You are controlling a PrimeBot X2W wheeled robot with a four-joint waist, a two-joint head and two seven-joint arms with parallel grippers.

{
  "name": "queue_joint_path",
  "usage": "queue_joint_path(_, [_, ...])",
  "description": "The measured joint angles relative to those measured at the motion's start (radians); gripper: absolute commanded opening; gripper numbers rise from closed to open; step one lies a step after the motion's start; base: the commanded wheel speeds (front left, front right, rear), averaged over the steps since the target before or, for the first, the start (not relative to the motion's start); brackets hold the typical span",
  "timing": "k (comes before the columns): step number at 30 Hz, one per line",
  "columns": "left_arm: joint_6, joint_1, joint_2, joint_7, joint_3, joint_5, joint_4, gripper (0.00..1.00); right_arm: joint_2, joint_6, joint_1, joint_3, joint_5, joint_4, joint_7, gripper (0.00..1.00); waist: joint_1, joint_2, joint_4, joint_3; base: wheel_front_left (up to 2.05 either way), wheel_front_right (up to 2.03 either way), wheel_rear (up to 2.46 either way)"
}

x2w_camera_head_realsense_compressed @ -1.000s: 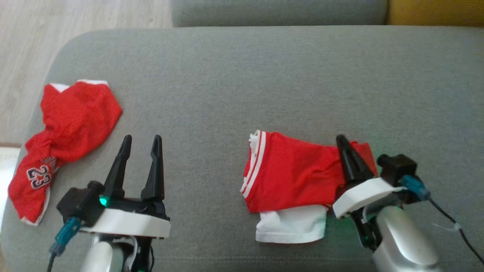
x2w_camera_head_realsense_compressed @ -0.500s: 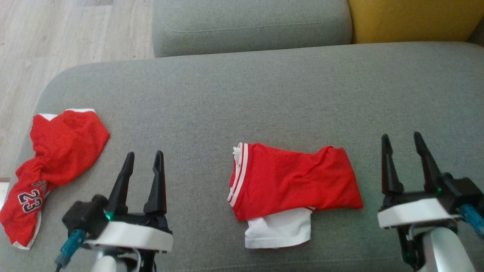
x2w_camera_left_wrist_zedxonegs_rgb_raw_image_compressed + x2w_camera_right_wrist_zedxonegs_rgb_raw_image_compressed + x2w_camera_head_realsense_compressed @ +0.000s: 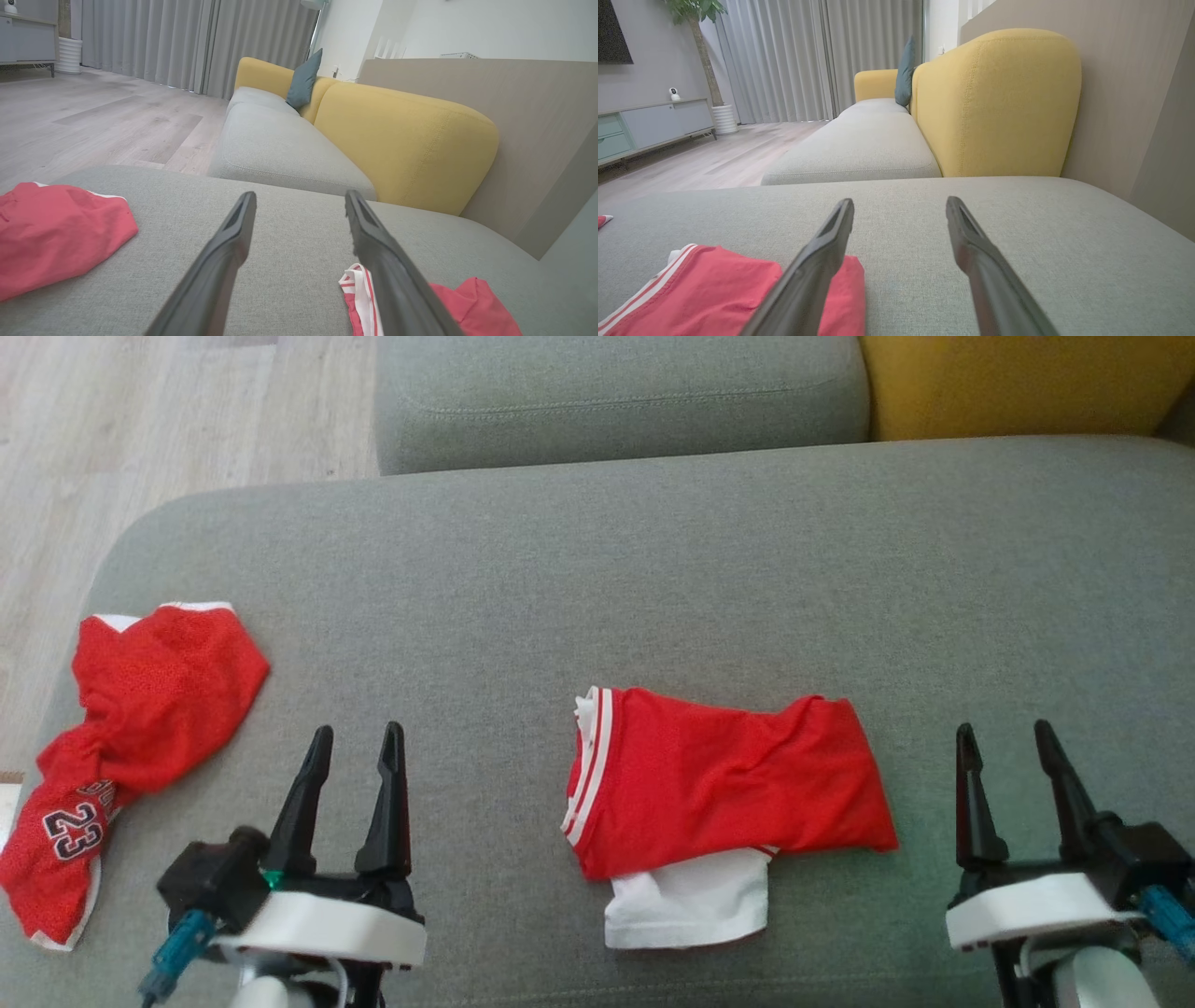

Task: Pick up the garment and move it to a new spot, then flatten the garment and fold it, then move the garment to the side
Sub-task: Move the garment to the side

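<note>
The garment (image 3: 728,793), red with white striped trim and a white layer showing under its near edge, lies folded on the grey sofa seat (image 3: 653,579). It also shows in the left wrist view (image 3: 472,303) and the right wrist view (image 3: 714,284). My right gripper (image 3: 1002,728) stands open just right of the garment, apart from it, with nothing between its fingers (image 3: 900,201). My left gripper (image 3: 358,731) is open and empty to the garment's left (image 3: 300,195).
A second red jersey (image 3: 149,709) with the number 23 lies crumpled at the seat's left edge (image 3: 51,233). Beyond the seat are another grey cushion (image 3: 616,392), a yellow backrest (image 3: 1018,383) and wooden floor (image 3: 140,420) at the far left.
My right gripper let go of the garment's right end, opened and drew back to the right. The camera tilted early on. The left gripper stayed open and kept its height.
</note>
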Motion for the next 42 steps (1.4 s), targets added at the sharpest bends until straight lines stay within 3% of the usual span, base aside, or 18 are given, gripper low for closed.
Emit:
queue_joint_path(7, [-0.001, 0.000, 0.000, 0.000, -0.002, 0.000, 0.000, 1.00, 0.000, 0.000, -0.010, 0.029, 0.055, 0.133, 0.037, 1.00, 0.0000, 0.0000, 0.011, 0.016, 0.00, 0.00, 0.00])
queue_joint_path(13, [-0.019, -0.007, 0.000, 0.000, -0.003, 0.010, 0.001, 1.00, 0.000, 0.000, -0.097, 0.090, 0.190, 0.326, 0.057, 1.00, 0.0000, 0.0000, 0.030, 0.056, 0.00, 0.00, 0.00])
queue_joint_path(24, [-0.045, -0.052, 0.000, 0.000, -0.001, 0.021, 0.011, 1.00, -0.002, 0.000, -0.274, 0.171, 0.228, 0.578, 0.009, 1.00, 0.0000, 0.0000, 0.070, 0.130, 0.00, 0.00, 0.00])
queue_joint_path(25, [-0.046, -0.052, 0.000, 0.000, -0.001, 0.021, 0.012, 1.00, -0.003, 0.000, -0.284, 0.177, 0.227, 0.594, 0.003, 0.31, 0.0000, 0.0000, 0.071, 0.132, 0.00, 0.00, 0.00])
queue_joint_path(26, [-0.051, -0.052, 0.000, 0.000, 0.001, 0.021, 0.012, 1.00, -0.004, 0.000, -0.294, 0.184, 0.225, 0.606, 0.003, 0.00, 0.0000, 0.0000, 0.070, 0.134, 0.00, 0.00, 0.00])
queue_joint_path(31, [-0.053, -0.052, 0.000, 0.000, 0.009, 0.027, 0.011, 1.00, -0.002, 0.000, -0.336, 0.166, 0.103, 0.601, 0.001, 0.00, 0.0000, 0.0000, 0.051, 0.141, 0.00, 0.00, 0.00])
queue_joint_path(40, [-0.063, -0.080, 0.000, 0.000, 0.029, 0.027, -0.012, 1.00, -0.005, 0.000, -0.400, -0.002, -0.260, 0.416, 0.039, 0.00, 0.0000, 0.0000, -0.016, 0.179, 0.00, 0.00, 0.00])
queue_joint_path(42, [-0.072, -0.093, 0.000, 0.000, 0.028, 0.027, -0.016, 1.00, -0.030, 0.000, -0.419, -0.018, -0.306, 0.392, 0.066, 0.00, 0.0001, 0.0000, -0.028, 0.194, 0.00, 0.00, 0.00])
